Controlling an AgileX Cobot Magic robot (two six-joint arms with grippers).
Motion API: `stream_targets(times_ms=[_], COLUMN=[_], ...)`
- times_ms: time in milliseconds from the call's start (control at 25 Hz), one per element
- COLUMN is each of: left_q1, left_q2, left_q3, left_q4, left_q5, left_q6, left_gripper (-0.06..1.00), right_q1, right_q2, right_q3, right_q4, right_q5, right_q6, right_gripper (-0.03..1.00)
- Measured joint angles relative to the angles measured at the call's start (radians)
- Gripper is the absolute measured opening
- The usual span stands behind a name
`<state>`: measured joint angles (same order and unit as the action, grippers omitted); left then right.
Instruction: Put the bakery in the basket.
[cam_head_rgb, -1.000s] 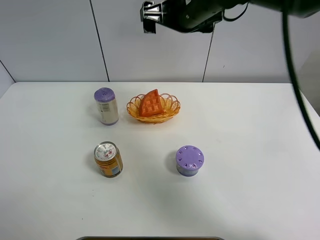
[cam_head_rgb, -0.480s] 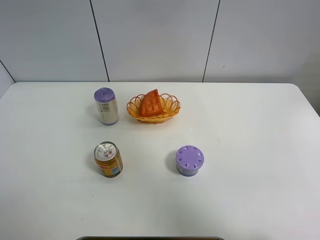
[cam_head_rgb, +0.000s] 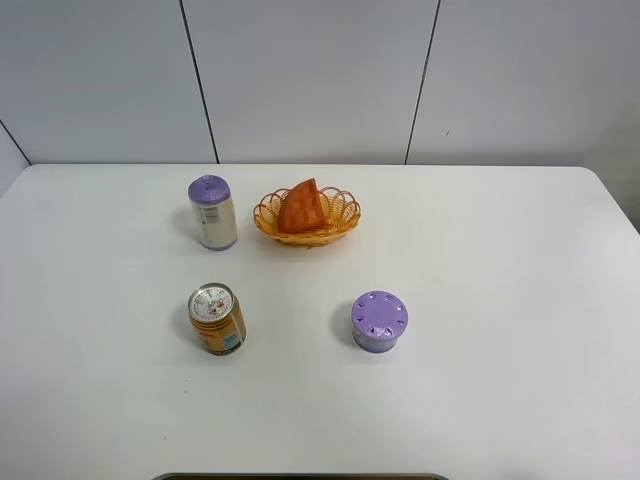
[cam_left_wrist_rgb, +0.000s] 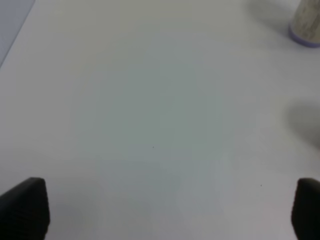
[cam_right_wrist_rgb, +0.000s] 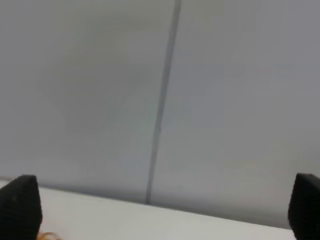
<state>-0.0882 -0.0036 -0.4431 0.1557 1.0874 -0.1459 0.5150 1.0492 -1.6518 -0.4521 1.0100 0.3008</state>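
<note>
The orange-red wedge-shaped bakery with a waffle grid lies inside the oval orange-yellow wicker basket at the back middle of the white table. Neither arm shows in the exterior view. In the left wrist view my left gripper is open and empty over bare table, its dark fingertips wide apart. In the right wrist view my right gripper is open and empty, facing the grey back wall, with a sliver of the basket's rim at the picture's edge.
A purple-lidded cream can stands left of the basket; its base also shows in the left wrist view. An orange drink can stands at the front left. A round purple container stands at the front middle.
The right arm, seen high above the basket one second ago, has pulled up out of the exterior view. The bakery and basket have not moved.
</note>
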Motion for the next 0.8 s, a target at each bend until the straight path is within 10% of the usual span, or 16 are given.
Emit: stream_targets(times_ms=[320, 800], left_q1=[0.000, 0.000], left_q2=[0.000, 0.000], left_q3=[0.000, 0.000], left_q4=[0.000, 0.000], left_q5=[0.000, 0.000], left_q6=[0.000, 0.000], left_gripper=[0.99, 0.99], right_q1=[-0.366, -0.637], right_q2=[-0.197, -0.455], right_q3=[-0.002, 0.020], right_q4=[0.160, 0.478], right_q5=[0.098, 0.177], right_q6=[-0.271, -0.388], right_gripper=[0.99, 0.99])
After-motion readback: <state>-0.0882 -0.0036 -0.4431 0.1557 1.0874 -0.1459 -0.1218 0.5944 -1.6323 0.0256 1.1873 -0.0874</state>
